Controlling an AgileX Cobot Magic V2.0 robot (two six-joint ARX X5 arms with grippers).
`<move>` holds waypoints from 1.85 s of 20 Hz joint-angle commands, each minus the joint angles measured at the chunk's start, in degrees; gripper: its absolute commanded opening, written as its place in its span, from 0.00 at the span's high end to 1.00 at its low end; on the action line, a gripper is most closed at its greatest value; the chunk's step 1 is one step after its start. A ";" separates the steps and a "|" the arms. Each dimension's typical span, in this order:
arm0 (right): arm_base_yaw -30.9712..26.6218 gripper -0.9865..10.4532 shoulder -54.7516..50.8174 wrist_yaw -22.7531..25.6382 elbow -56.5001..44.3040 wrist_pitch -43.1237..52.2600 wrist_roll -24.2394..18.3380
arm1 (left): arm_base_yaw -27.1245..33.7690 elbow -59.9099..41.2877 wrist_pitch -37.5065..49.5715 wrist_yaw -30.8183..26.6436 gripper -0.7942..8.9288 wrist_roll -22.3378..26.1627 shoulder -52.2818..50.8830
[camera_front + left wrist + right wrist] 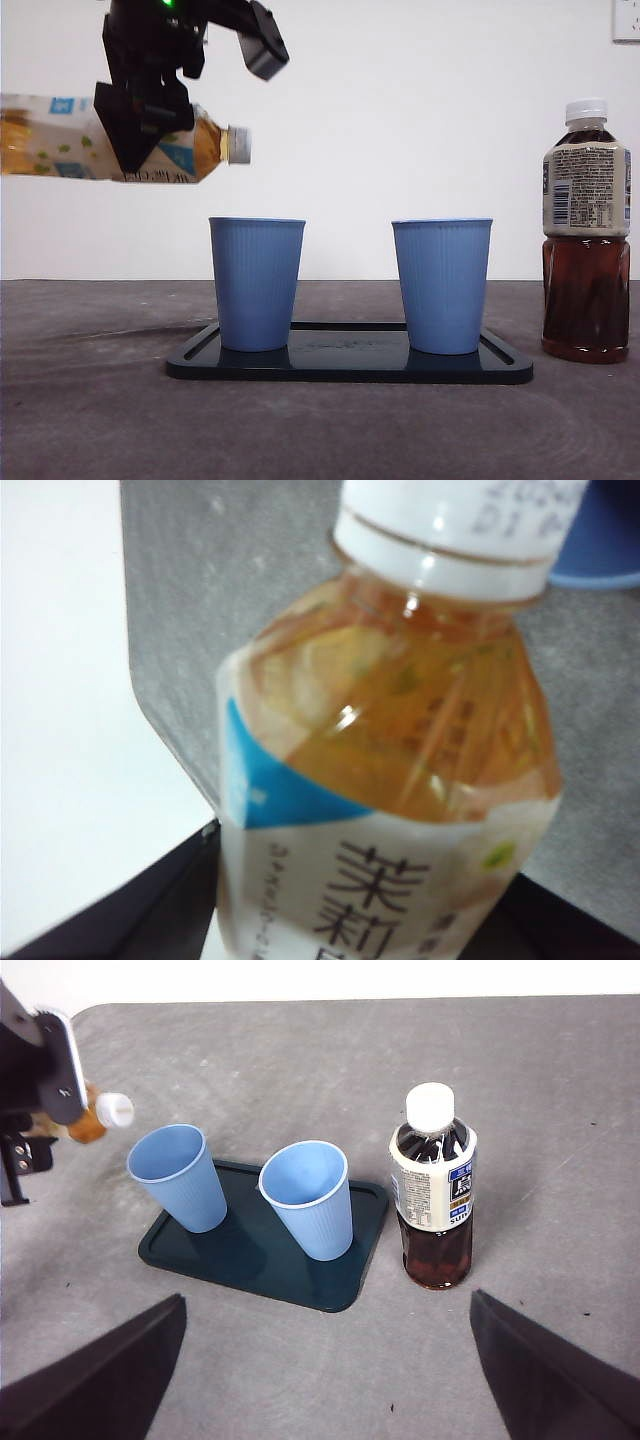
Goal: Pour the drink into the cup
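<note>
My left gripper (pixel 140 120) is shut on a light tea bottle (pixel 40 135) and holds it lying almost level in the air, up and to the left of the left blue cup (pixel 256 285). Its white cap (pixel 238 145) is on and points toward that cup. In the left wrist view the tea bottle (pixel 400 740) fills the picture, with a blue cup rim (pixel 605 550) beyond the cap. A second blue cup (pixel 441 285) stands to its right. Both cups stand on a dark tray (pixel 350 368). My right gripper (pixel 325 1380) is open and empty, high above the table.
A dark tea bottle (pixel 586 240) with a white cap stands upright on the grey table right of the tray; it also shows in the right wrist view (pixel 433 1200). The right wrist view shows both cups (pixel 180 1175) (pixel 310 1200) empty.
</note>
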 commanded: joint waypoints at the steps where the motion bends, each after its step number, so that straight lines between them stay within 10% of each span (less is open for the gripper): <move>1: 0.35 0.52 0.15 -0.09 0.90 0.33 -0.63 | -0.81 1.90 -0.61 -3.45 0.63 -0.68 2.03; 14: 0.35 0.52 0.15 -0.07 0.90 -0.55 -0.63 | -1.14 1.90 -0.46 -4.76 0.63 -1.66 2.32; 37: 0.35 0.52 0.15 -0.09 0.92 -1.09 0.07 | 7.37 2.32 9.55 14.60 0.63 -33.99 -15.87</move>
